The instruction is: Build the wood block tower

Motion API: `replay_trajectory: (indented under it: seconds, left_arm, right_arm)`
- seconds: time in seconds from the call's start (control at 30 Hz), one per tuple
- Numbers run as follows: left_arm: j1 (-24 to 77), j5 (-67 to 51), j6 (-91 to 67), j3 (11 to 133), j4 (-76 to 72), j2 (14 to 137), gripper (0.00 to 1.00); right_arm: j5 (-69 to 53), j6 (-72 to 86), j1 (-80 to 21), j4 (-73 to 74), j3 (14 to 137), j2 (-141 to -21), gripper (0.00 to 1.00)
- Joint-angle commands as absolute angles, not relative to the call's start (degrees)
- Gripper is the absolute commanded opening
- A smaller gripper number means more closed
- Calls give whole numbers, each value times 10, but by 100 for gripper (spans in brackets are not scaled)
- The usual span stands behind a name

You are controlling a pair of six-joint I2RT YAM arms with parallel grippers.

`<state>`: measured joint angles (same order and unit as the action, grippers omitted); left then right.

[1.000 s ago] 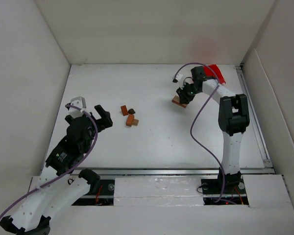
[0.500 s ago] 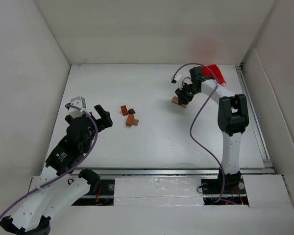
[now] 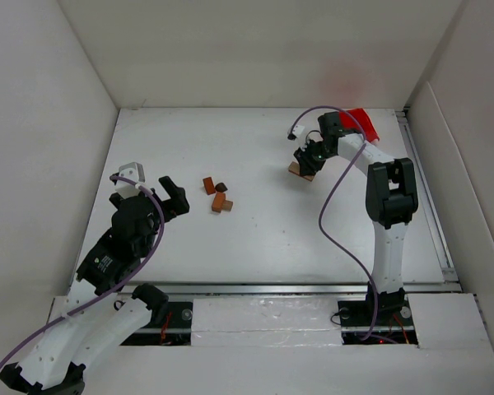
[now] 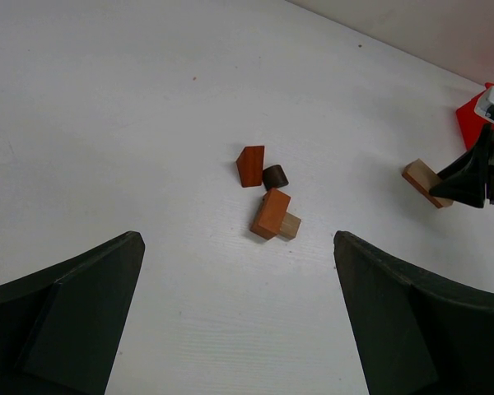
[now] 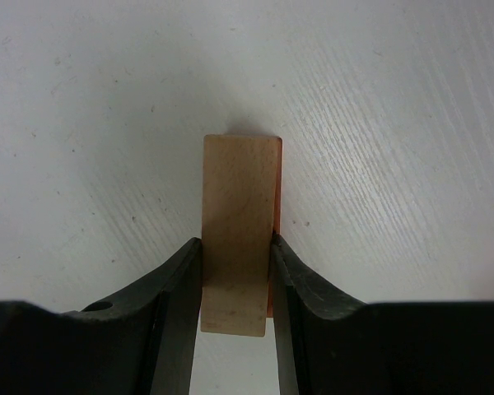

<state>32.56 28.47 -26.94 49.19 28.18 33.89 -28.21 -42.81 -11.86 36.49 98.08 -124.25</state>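
My right gripper (image 3: pixel 307 162) (image 5: pixel 235 257) is shut on a flat tan block with an orange underside (image 5: pixel 239 222), held just right of the table's middle, toward the back; this block also shows in the left wrist view (image 4: pixel 424 181). Near the table's middle lie a reddish wedge (image 3: pixel 208 185) (image 4: pixel 250 165), a small dark round piece (image 3: pixel 221 187) (image 4: pixel 274 177), an orange-brown block (image 3: pixel 218 201) (image 4: pixel 270 213) and a small tan cube (image 3: pixel 227 206) (image 4: pixel 290 225) touching it. My left gripper (image 3: pixel 152 188) (image 4: pixel 239 321) is open and empty, near and left of these pieces.
A red plastic bin (image 3: pixel 361 123) stands at the far right behind the right arm, and it shows in the left wrist view (image 4: pixel 471 123). White walls close the table (image 3: pixel 263 239) on the left, back and right.
My right gripper with the tan block has shifted slightly back and left. The left arm and the loose pieces have not moved.
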Motion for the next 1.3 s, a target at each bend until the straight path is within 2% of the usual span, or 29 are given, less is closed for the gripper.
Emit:
replay_trajectory:
  seconds: [0.0,1.27]
  left_arm:
    - [328,282,-260,490,258,336,99]
    - [333,270,-254,488,253,345,99]
  right_arm:
    - [-290,-421,-114,361,987,-1248,18]
    - [-328,-448,-93,396,1025,-1265,19]
